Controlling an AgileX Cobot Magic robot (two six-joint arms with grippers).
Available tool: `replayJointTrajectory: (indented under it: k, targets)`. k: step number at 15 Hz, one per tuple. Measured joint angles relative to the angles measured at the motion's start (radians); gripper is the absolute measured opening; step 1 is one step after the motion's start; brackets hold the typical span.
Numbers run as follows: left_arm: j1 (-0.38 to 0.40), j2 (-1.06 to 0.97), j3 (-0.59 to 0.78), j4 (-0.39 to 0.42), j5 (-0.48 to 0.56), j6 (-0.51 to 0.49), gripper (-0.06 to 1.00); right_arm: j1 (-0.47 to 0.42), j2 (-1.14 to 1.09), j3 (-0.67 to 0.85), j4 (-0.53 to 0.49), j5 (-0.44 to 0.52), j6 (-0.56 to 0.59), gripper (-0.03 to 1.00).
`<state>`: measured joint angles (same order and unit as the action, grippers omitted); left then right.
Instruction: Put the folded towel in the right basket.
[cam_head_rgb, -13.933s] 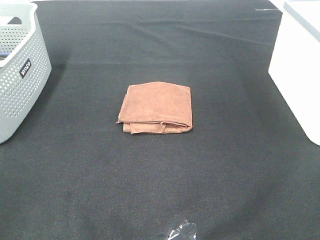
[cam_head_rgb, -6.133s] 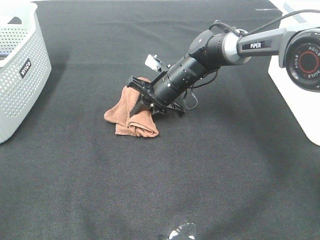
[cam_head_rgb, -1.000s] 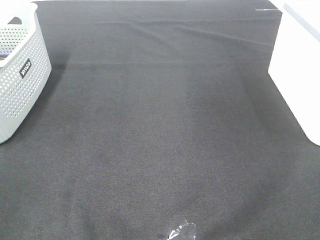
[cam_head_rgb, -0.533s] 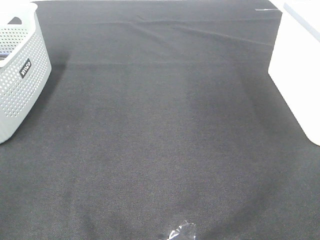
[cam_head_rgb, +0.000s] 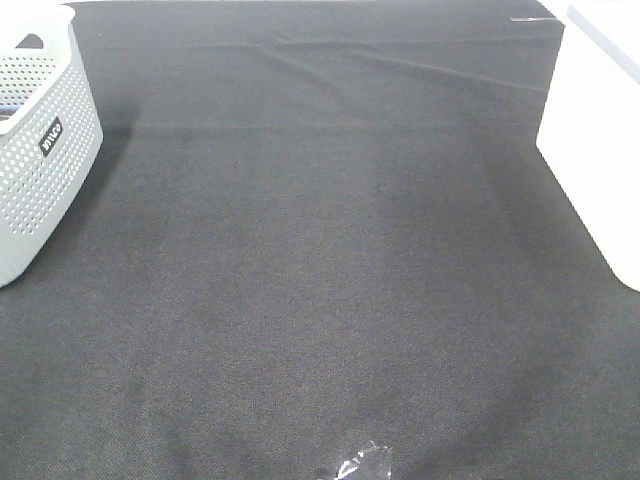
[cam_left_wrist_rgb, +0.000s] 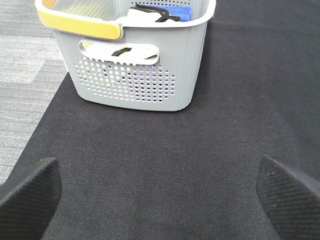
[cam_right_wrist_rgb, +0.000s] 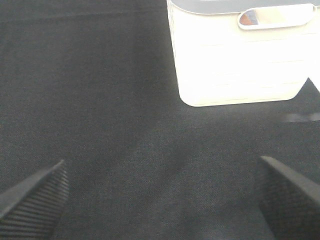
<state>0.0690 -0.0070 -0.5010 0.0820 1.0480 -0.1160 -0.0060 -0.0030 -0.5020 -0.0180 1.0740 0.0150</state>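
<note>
The folded brown towel is not on the black cloth (cam_head_rgb: 320, 280) in the exterior high view. In the right wrist view a small brownish patch (cam_right_wrist_rgb: 248, 18) shows through the handle slot of the white right basket (cam_right_wrist_rgb: 235, 60); I cannot tell for sure that it is the towel. That basket stands at the right edge of the exterior high view (cam_head_rgb: 590, 130). Neither arm shows in the exterior high view. My right gripper (cam_right_wrist_rgb: 161, 199) is open and empty, above the cloth and short of the white basket. My left gripper (cam_left_wrist_rgb: 160, 195) is open and empty, facing the grey basket.
A grey perforated basket (cam_head_rgb: 40, 150) stands at the left edge; the left wrist view (cam_left_wrist_rgb: 140, 70) shows its yellow handle and some items inside. A scrap of clear plastic (cam_head_rgb: 358, 465) lies at the front edge of the cloth. Grey floor (cam_left_wrist_rgb: 25, 60) lies beyond the cloth.
The towel lay mid-table 13.9 s ago and the right gripper was at it 6.1 s ago. Towel and arm are gone from the table now. Nothing has changed over the last second.
</note>
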Motion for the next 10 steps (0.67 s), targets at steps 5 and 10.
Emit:
replayJointTrajectory:
  k: [5, 10]
  targets:
    - [0.0, 0.0, 0.0, 0.0, 0.0, 0.0, 0.99, 0.0, 0.0, 0.0, 0.0, 0.0, 0.0, 0.97]
    - [0.0, 0.0, 0.0, 0.0, 0.0, 0.0, 0.99, 0.0, 0.0, 0.0, 0.0, 0.0, 0.0, 0.97]
